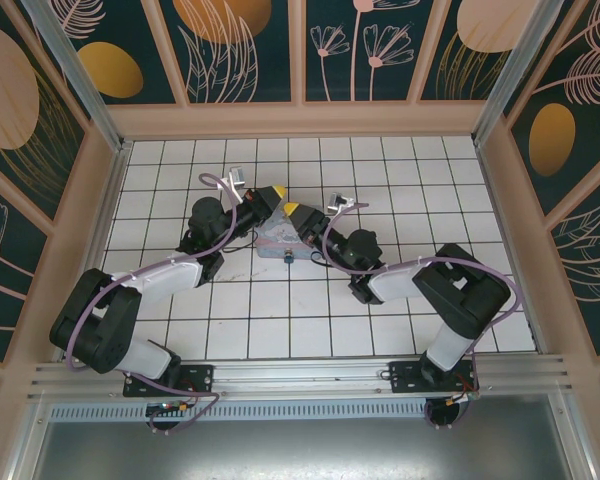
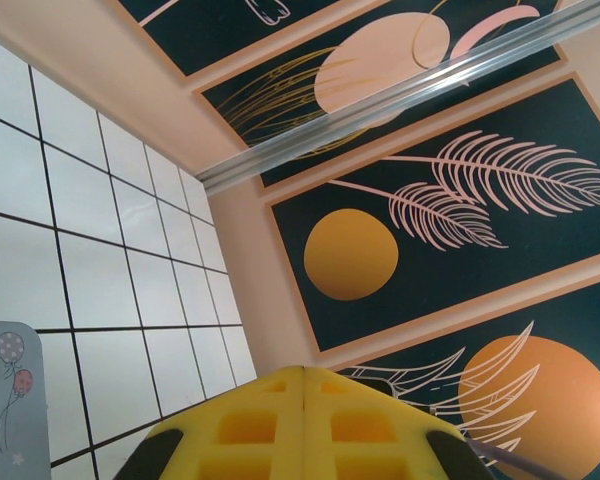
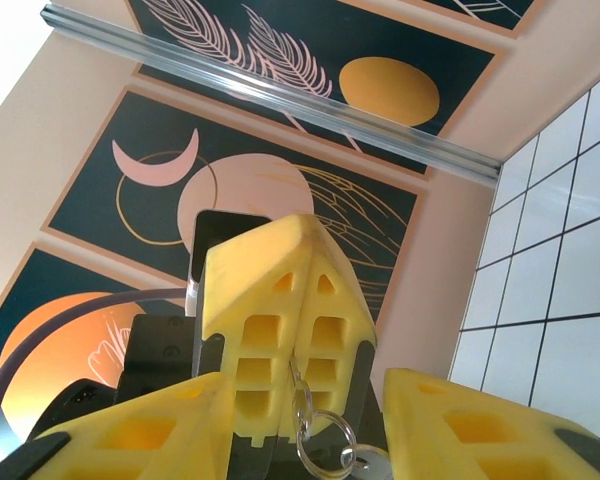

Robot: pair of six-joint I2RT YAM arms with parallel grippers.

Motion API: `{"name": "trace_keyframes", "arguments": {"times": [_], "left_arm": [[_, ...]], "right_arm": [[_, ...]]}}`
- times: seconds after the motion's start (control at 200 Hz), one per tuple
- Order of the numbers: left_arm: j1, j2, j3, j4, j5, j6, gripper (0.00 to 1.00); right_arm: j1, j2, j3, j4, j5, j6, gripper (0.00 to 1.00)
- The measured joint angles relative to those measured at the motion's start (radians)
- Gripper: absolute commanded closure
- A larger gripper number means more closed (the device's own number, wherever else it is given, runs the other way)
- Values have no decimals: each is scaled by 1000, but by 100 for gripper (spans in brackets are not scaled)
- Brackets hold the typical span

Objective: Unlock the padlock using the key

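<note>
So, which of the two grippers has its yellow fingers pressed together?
The left gripper: its fingers meet, with a key ring hanging from between them, while the right gripper's fingers stand apart.

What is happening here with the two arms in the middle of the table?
Both arms meet over a pale blue tin on the tiled table. The left end effector is shut on a small key ring, and a silvery key dangles from it. The right end effector is open, with one finger on each side of the ring, seemingly about to take the key. The key hangs free, so unlocking has not begun.
</note>
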Motion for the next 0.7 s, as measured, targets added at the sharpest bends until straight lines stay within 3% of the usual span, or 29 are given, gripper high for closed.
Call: {"name": "trace_keyframes", "arguments": {"times": [0.701], "left_arm": [[0,0,0,-1,-1,1,100]], "right_arm": [[10,31,21,5,-13,8,80]]}}
